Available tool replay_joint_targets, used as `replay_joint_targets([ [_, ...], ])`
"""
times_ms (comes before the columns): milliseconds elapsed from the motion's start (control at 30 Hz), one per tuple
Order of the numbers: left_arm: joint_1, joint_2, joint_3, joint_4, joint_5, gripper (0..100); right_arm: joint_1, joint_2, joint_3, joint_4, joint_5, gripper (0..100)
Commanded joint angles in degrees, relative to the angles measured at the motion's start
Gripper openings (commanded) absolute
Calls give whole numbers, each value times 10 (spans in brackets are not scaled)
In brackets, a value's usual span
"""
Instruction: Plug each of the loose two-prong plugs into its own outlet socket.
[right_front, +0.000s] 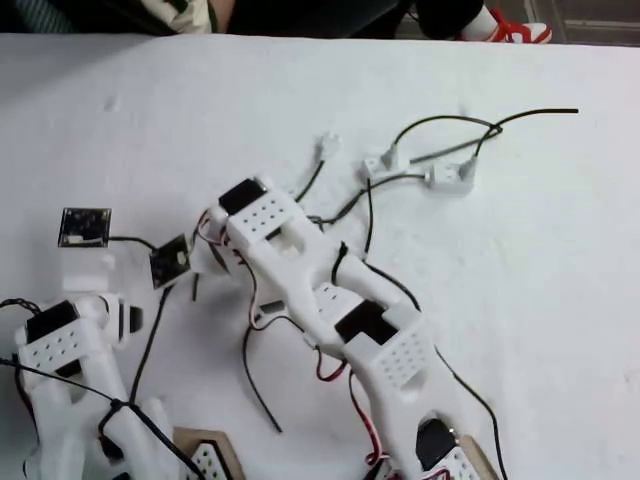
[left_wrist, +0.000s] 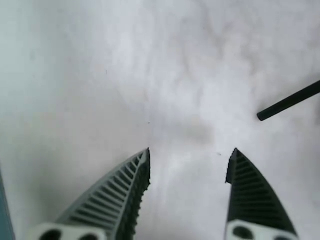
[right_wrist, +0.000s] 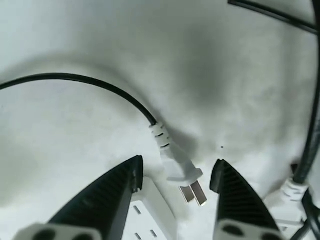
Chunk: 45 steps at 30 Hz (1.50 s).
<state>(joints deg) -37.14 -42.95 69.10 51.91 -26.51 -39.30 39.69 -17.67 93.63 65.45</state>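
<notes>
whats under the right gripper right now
A loose white plug lies on the table under the open right gripper, prongs bare. Beside it sits a white outlet block, partly covered by one finger, so its full extent is hidden.

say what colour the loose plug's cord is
Black cord, white plug; shows best in the right wrist view.

A white 2-prong plug (right_wrist: 176, 162) on a black cord lies flat and unplugged. Its 2 bare metal prongs point just past the corner of a white outlet socket (right_wrist: 150, 215), whose slots face up. A second white plug (right_wrist: 286, 197) lies nearby on its own black cord, prongs hidden.
</notes>
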Motion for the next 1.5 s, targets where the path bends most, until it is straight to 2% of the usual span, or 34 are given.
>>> replay_joint_targets([
  [0,-3,-15,-4,-12,3,252,65,29,16,7,-4,197],
  [267,-3,-15,-3,-12,3,252,65,29,44,6,-4,12],
  [933,-2,-17,-3,-12,3,252,109,-154,65,45,-7,17],
  [1100,-2,-17,-3,-12,3,252,107,-204,121,44,-7,17],
  [1367,-2,-17,-3,-12,3,252,101,-233,132,44,-9,17],
  [1467,-2,-16,-3,-12,3,252,82,-233,151,42,-39,23],
])
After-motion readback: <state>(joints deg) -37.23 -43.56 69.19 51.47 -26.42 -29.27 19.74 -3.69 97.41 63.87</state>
